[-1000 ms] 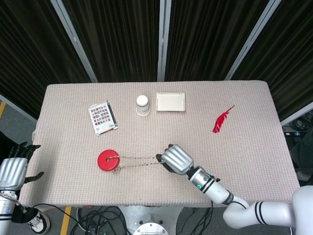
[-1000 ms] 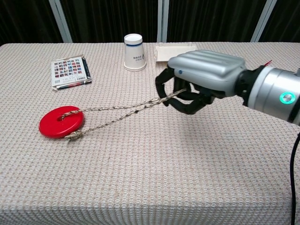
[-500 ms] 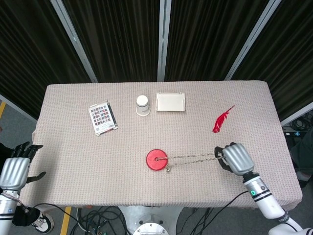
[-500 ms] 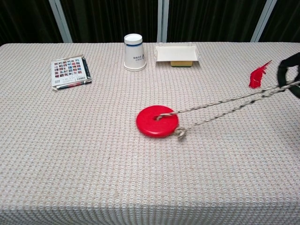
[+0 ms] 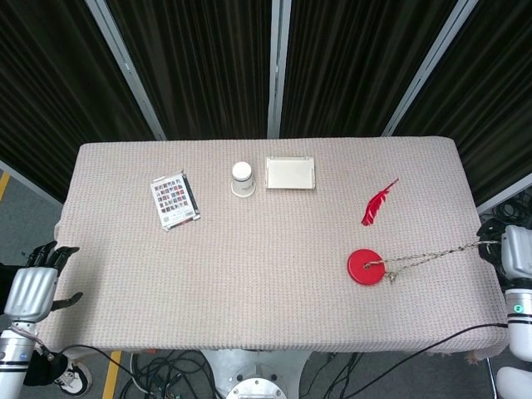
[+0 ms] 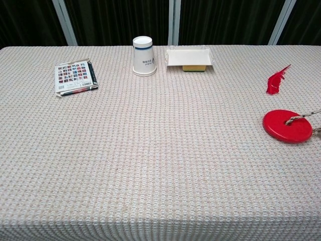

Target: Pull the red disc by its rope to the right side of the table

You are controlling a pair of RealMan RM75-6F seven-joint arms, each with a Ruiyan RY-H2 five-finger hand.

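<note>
The right hand (image 5: 516,250) sits off the table's right edge, its wrist and forearm running down below it, and it grips the end of the rope (image 5: 432,256). The left hand (image 5: 33,281) hangs beyond the table's left edge, holding nothing, fingers spread upward.

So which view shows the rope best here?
The head view: the rope runs taut from the red disc to the right hand past the table's right edge. The chest view shows only a short stub at the disc, cut by the frame.
</note>
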